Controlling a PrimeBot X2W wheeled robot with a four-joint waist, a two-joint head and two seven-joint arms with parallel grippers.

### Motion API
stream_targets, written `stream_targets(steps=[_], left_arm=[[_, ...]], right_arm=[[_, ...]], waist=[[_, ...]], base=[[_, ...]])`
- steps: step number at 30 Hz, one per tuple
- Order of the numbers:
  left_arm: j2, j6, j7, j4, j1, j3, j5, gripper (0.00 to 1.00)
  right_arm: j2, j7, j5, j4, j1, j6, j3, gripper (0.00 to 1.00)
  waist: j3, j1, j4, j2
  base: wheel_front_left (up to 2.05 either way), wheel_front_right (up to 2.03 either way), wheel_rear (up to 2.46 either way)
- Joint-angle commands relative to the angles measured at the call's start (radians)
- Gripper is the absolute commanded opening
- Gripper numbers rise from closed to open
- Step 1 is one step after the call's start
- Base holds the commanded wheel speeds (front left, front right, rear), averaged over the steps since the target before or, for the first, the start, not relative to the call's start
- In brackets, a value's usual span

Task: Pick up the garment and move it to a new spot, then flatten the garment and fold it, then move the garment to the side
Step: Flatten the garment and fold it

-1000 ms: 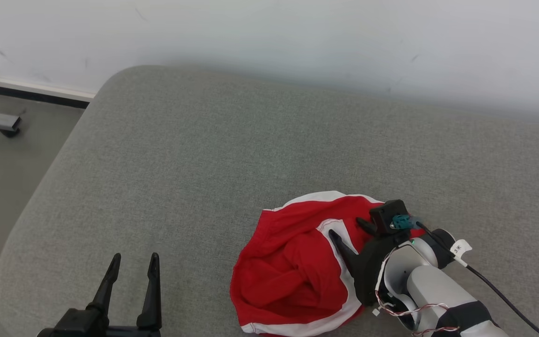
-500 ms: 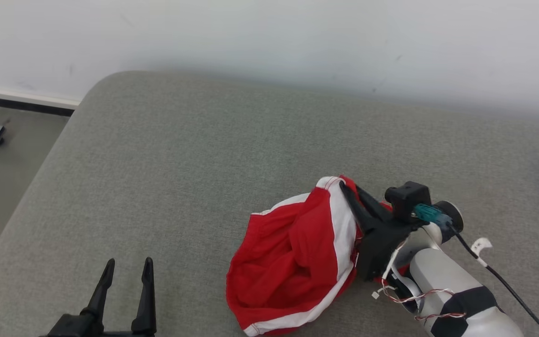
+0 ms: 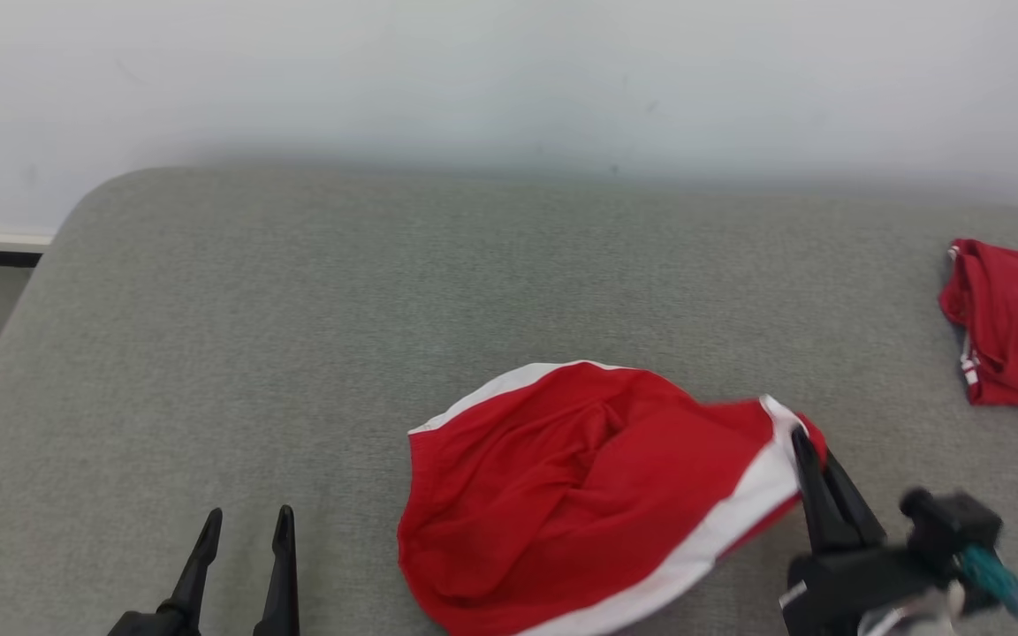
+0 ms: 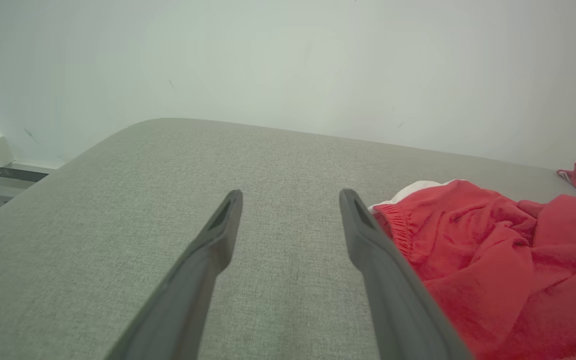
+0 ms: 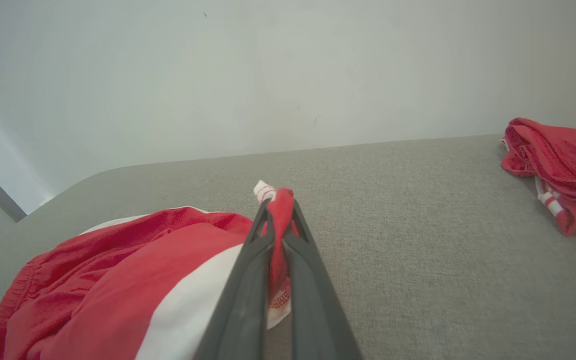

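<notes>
the grey cushion (image 3: 297,309) now sits further left in the head view than a second ago, a camera shift that brings a second red garment (image 3: 1013,327) into view at the far right. the garment (image 3: 580,486), red shorts with white trim, lies at the cushion's near middle. a second ago the right gripper (image 3: 802,442) was over its middle; now it is at the right end, fingers (image 5: 248,280) pressed together on the trimmed edge, and the cloth looks drawn out wider to the right. i judge this as the move to a new spot or the start of flattening; the cloth is still bunched. the left gripper (image 3: 246,521) rests low, its fingers (image 4: 208,250) spread and holding nothing, just beside the waistband (image 4: 398,220).
</notes>
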Motion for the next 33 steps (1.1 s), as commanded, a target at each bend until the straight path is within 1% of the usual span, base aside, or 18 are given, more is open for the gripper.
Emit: stream_targets(steps=[1,5,6,7,13,17,33], left_arm=[[0.000,0.001,-0.003,-0.002,0.010,0.004,0.001,1.00],[0.004,0.001,-0.003,0.004,0.008,-0.003,0.002,1.00],[0.006,0.001,-0.003,0.006,0.007,-0.004,0.001,1.00],[0.007,0.001,-0.003,0.008,0.005,-0.007,0.001,1.00],[0.016,0.001,-0.003,0.013,0.024,-0.006,-0.003,1.00],[0.016,0.001,-0.003,0.004,0.049,0.007,0.005,1.00],[0.020,0.001,-0.003,-0.023,0.110,0.039,0.015,1.00]], right_arm=[[0.021,-0.004,0.006,-0.039,0.051,0.000,-0.034,0.00],[0.055,0.017,-0.012,-0.101,0.163,0.000,-0.098,0.01],[0.061,0.019,-0.023,-0.105,0.182,0.000,-0.110,0.47],[0.064,0.020,-0.040,-0.107,0.200,0.000,-0.121,1.00],[0.099,0.005,-0.084,-0.146,0.249,0.000,-0.192,1.00],[0.108,-0.001,-0.102,-0.191,0.265,0.000,-0.220,1.00],[0.122,-0.005,-0.121,-0.293,0.318,0.000,-0.236,1.00]], waist=[[0.006,0.0000,-0.030,0.0000],[0.007,0.0000,-0.055,0.0000],[0.006,0.0000,-0.060,0.0000],[0.004,0.0000,-0.063,0.0000],[-0.022,0.0000,-0.083,0.0000],[-0.051,0.0000,-0.097,0.0000],[-0.088,0.0000,-0.108,0.0000]], base=[[0.00,0.00,0.00],[0.00,0.00,0.00],[0.00,0.00,0.00],[0.00,0.00,0.00],[0.00,0.00,0.00],[0.00,0.00,0.00],[0.00,0.00,0.00]])
